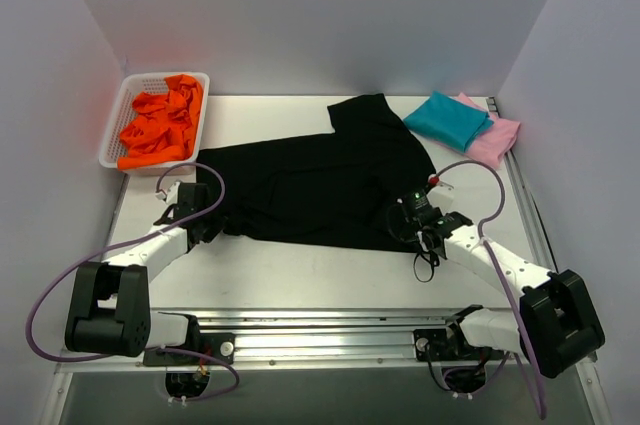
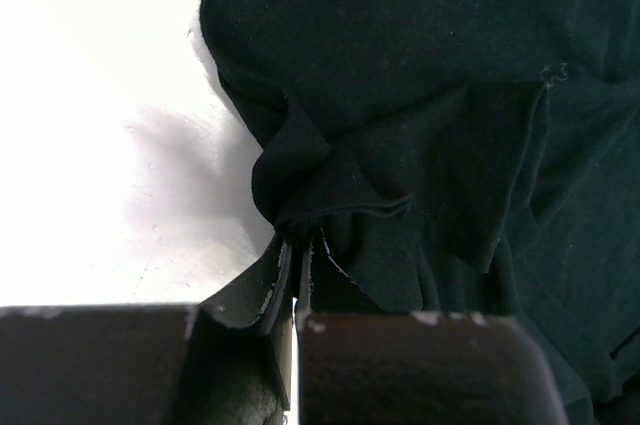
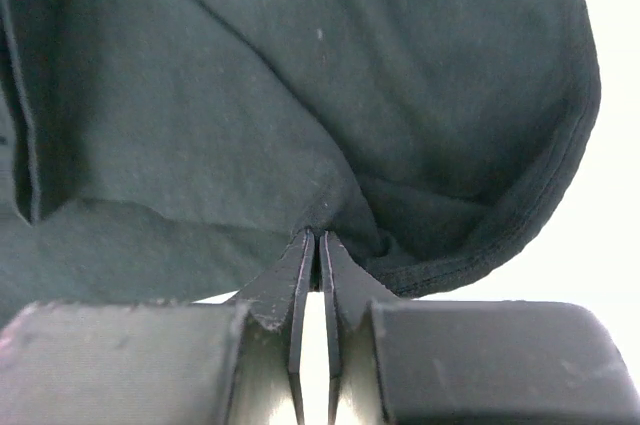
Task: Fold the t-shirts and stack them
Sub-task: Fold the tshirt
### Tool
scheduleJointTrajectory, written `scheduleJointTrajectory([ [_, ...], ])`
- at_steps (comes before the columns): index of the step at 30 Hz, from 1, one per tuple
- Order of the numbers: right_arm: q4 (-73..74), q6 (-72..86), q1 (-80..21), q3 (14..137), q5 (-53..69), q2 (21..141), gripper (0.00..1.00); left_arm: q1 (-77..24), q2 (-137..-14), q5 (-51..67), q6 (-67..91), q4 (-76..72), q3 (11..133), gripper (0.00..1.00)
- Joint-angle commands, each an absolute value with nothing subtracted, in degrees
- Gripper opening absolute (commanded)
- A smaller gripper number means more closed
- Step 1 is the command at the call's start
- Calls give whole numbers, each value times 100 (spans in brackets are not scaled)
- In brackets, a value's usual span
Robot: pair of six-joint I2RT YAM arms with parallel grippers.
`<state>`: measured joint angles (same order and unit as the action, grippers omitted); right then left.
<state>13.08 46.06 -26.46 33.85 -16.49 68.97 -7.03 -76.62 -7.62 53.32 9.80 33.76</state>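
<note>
Black t-shirt [image 1: 320, 185]: spread across the middle of the table [image 1: 300, 275], lying mostly flat, with one sleeve or flap reaching toward the far edge.
Left gripper [image 2: 298, 257]: at the near-left edge of the black t-shirt; jaws pressed together on a bunched fold of the cloth, which puckers just above the fingertips.
Right gripper [image 3: 317, 245]: at the near-right edge of the black t-shirt; jaws clamped on the cloth just inside the ribbed hem, which curves around to the right.
Teal t-shirt [image 1: 447, 119]: folded, at the far-right corner, lying partly on the pink one.
Pink t-shirt [image 1: 497, 140]: folded, beneath and to the right of the teal one.
Basket [image 1: 112, 133]: white, at the far-left corner, holding crumpled orange cloth [image 1: 160, 125].
</note>
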Motion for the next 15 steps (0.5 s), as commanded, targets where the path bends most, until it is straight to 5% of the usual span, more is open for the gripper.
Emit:
scheduleJointTrajectory([
  [1,1327,4404,-2453,3840,-2118,6917,0,-659,-7532,-703,5247,712,3349,2],
  [15,62,4192,-870,4157,-2153,8348,0,-659,-7365,-615,5221,721,3305,2],
])
